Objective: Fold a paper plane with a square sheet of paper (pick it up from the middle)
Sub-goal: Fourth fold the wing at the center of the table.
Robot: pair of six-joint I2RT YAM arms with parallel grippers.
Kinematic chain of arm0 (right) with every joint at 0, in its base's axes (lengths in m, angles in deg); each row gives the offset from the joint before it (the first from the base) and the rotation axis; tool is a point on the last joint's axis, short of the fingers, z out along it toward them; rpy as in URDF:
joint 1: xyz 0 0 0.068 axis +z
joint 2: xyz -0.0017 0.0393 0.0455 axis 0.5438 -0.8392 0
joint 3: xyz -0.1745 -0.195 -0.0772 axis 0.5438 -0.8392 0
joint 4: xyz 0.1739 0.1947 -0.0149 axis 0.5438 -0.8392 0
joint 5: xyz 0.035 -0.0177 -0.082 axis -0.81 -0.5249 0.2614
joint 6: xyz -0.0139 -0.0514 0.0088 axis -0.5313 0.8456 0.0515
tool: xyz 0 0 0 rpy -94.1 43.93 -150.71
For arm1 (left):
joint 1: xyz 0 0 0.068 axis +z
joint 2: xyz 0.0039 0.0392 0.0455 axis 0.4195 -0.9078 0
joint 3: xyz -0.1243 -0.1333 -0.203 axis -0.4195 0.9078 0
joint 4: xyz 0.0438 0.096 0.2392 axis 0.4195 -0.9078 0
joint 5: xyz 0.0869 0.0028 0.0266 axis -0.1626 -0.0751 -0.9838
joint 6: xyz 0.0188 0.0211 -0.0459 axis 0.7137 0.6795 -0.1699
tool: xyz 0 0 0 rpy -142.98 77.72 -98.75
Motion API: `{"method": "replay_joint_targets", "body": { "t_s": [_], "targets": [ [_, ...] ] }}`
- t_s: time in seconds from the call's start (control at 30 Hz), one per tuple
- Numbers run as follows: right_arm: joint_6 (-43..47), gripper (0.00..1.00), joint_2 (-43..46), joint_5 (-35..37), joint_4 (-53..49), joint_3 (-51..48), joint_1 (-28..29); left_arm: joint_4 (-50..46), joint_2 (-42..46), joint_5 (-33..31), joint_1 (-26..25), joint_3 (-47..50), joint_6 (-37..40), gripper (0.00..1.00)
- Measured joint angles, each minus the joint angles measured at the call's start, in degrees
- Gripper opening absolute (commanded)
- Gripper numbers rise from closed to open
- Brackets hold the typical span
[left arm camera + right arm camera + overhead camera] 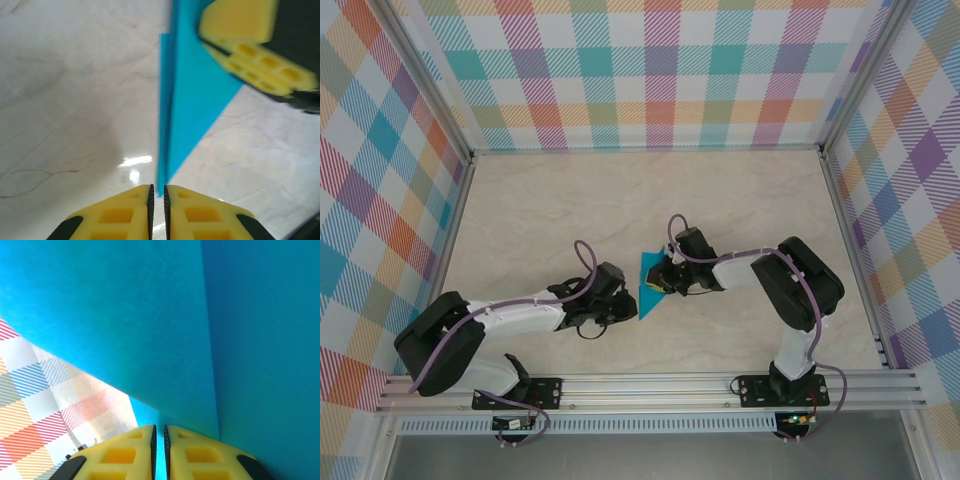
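**Teal paper wedge (648, 287), two pincers near**

Folded, pointed; at worktop (570, 200) centre. Left pincer (157, 194): at wedge's 7 o'clock, jaws part open near its tip. Right pincer (160, 432): at 3 o'clock, jaws part open at the paper's edge.

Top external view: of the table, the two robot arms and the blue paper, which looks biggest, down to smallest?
Largest: the table.
Next: the left arm and right arm, which look about alike, so I won't rank them.
Smallest: the blue paper.
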State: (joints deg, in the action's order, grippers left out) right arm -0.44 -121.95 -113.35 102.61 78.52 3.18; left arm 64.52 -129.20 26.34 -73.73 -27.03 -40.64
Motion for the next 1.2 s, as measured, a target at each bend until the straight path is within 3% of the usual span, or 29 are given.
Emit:
{"method": "replay_joint_targets", "body": {
  "t_s": [0.47, 1.0, 1.2],
  "targets": [
    [-3.2, 0.15, 0.0, 0.2, 4.1, -1.8, 0.0, 6.9, -12.7, 2.0, 0.0, -6.5, -3.2, 0.05],
    [-3.0, 0.15, 0.1, 0.2, 3.5, -1.4, 0.0, 10.2, -15.8, -1.6, 0.1, -6.0, -3.6, 0.01],
    [-0.6, 0.15, 0.4, 1.4, -2.1, 1.2, 0.3, 13.5, -14.6, -2.3, 0.1, -3.2, -4.8, 0.0]
  ]
}}
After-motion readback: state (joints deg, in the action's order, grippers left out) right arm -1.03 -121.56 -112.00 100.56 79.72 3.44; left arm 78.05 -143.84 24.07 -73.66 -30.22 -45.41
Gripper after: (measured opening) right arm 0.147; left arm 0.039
